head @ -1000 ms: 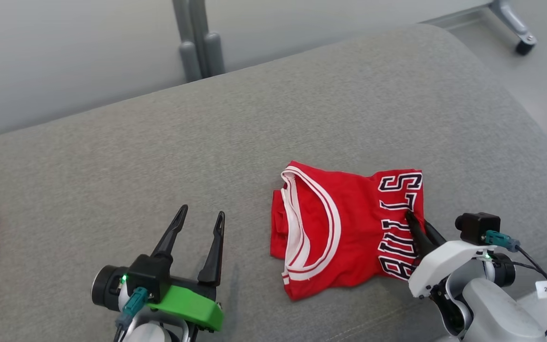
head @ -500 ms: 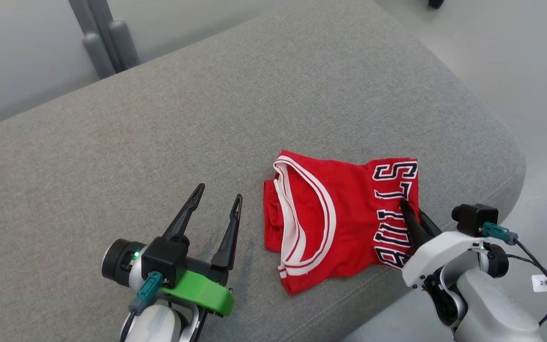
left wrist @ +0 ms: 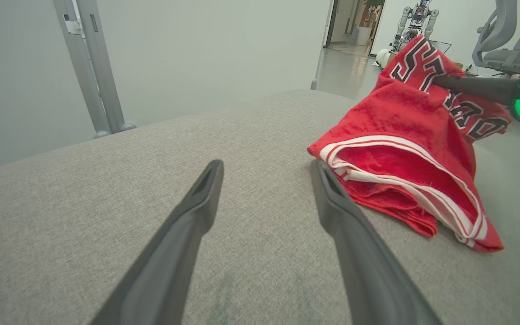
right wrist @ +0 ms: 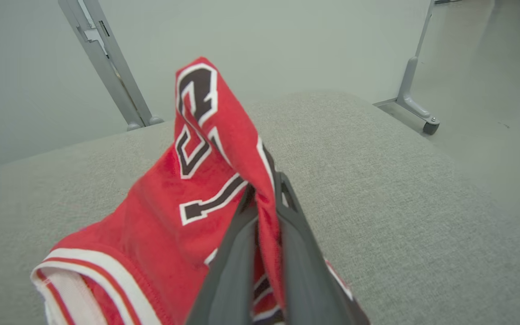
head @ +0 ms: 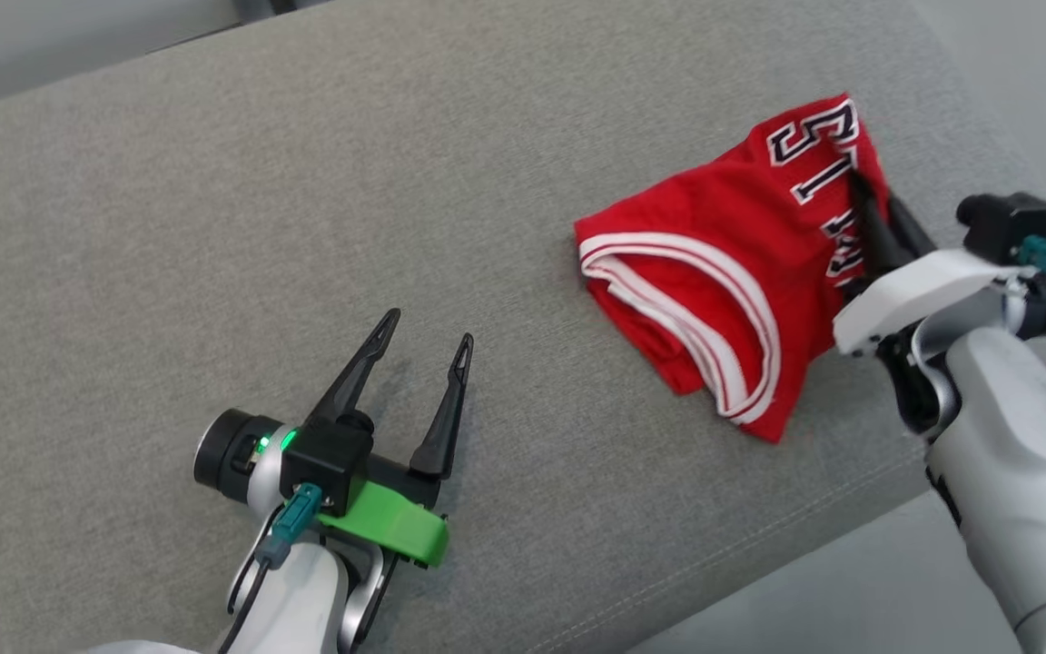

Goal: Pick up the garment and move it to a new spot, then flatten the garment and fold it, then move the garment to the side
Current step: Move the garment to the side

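The garment (head: 732, 245) is a folded red jersey with white trim and dark lettering. My right gripper (head: 859, 186) is shut on its lettered edge and holds that side up off the grey cushion (head: 260, 182). The trimmed end still rests on the cushion. In the right wrist view the red cloth (right wrist: 197, 180) is pinched between my right gripper's (right wrist: 264, 189) two dark fingers. My left gripper (head: 423, 331) stands open over bare cushion, left of the garment and apart from it. In the left wrist view my left gripper (left wrist: 264, 171) has nothing between its fingers, and the garment (left wrist: 404, 162) lies to the right.
The cushion's rounded front edge (head: 759, 545) runs below the garment, with grey floor (head: 850, 599) beyond it. A grey metal post (left wrist: 90, 72) stands behind the cushion. An office chair (left wrist: 508, 40) and another robot (left wrist: 415, 22) stand far off in the left wrist view.
My right gripper has lifted the garment's lettered edge and carried it up and to the right. The head view has shifted too. My left gripper stays open.
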